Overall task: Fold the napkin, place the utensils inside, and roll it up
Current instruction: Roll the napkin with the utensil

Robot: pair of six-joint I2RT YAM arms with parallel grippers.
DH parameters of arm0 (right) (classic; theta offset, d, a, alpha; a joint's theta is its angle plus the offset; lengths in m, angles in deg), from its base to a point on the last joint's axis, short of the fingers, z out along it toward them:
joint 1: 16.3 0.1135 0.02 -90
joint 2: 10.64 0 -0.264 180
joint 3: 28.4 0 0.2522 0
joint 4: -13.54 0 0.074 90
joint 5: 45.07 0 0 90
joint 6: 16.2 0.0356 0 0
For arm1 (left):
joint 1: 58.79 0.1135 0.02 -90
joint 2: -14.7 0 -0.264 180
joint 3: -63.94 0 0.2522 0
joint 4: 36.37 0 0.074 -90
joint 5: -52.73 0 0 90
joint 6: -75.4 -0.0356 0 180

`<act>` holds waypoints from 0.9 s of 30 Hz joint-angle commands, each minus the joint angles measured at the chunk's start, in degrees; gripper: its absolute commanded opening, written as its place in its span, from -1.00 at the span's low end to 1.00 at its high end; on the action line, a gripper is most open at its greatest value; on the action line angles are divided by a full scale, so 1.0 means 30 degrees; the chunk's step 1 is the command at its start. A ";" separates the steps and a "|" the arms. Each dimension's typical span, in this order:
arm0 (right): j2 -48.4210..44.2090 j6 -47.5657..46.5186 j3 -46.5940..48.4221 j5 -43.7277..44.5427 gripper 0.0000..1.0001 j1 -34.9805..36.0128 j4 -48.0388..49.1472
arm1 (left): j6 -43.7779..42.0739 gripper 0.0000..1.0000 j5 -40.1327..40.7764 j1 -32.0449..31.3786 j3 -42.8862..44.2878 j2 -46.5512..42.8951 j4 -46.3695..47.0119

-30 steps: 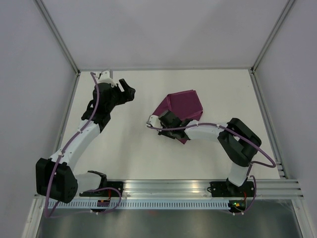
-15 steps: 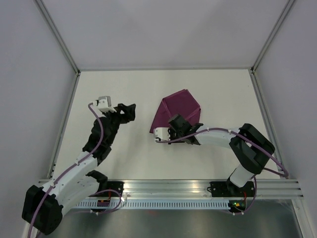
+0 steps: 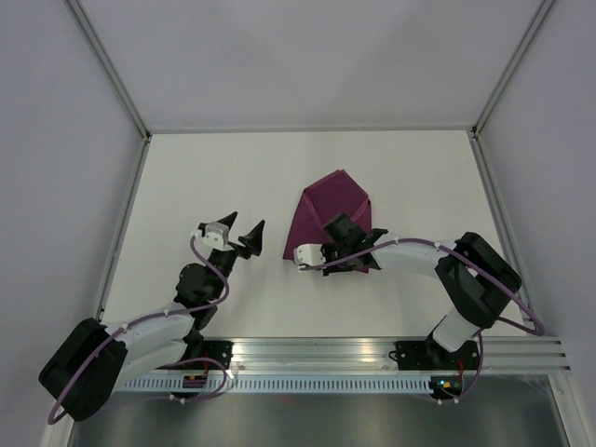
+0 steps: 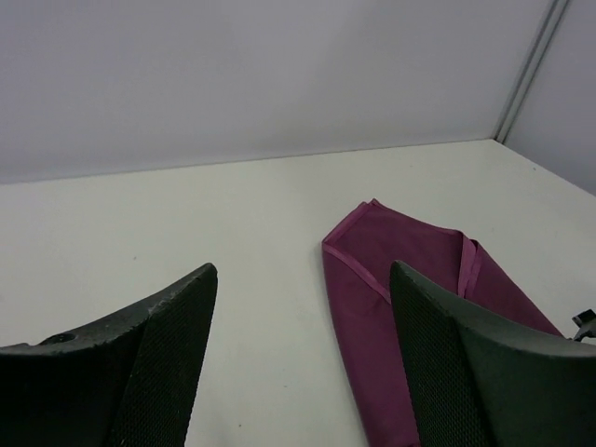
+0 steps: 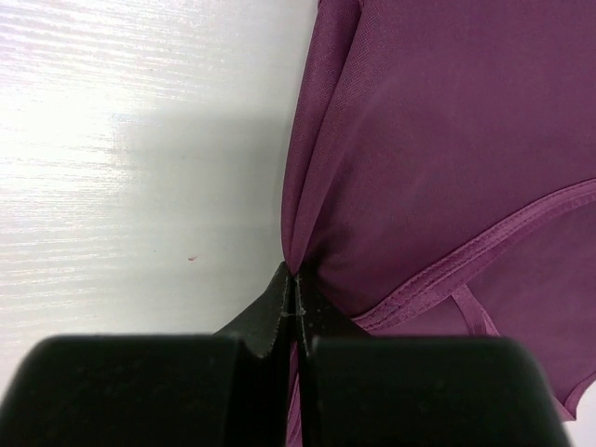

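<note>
The magenta-purple napkin (image 3: pixel 335 200) lies folded into a pointed shape right of the table's middle; it also shows in the left wrist view (image 4: pixel 410 307) and fills about the right half of the right wrist view (image 5: pixel 447 140). My right gripper (image 3: pixel 341 235) sits on the napkin's near part, shut on a pinched fold of the cloth (image 5: pixel 298 272). My left gripper (image 3: pixel 244 231) is open and empty, a short way left of the napkin, its fingers (image 4: pixel 158 363) apart above bare table. The knife is out of view.
The white table (image 3: pixel 214 177) is bounded by grey walls at the back and sides. A metal rail (image 3: pixel 372 349) with both arm bases runs along the near edge.
My left arm has drawn back from the far left toward the near middle, its gripper now beside the napkin. My right gripper has shifted slightly on the napkin, whose shape has become narrower.
</note>
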 commanded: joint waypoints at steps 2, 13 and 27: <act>0.1866 0.0159 -0.0440 -0.2421 -0.99 -0.0546 -0.4172 | -0.3925 0.62 -0.1049 -0.0344 0.1130 0.1536 0.4399; 0.3739 -0.0427 0.2839 -0.5175 -0.99 -0.2830 -0.7805 | -0.7534 0.74 -0.2779 -0.0315 0.5319 0.2448 0.3284; 0.4184 -0.0195 0.5421 -0.6350 -0.64 -0.4180 -1.0212 | -0.8502 0.79 -0.4797 -0.0286 0.9305 0.2889 -0.0873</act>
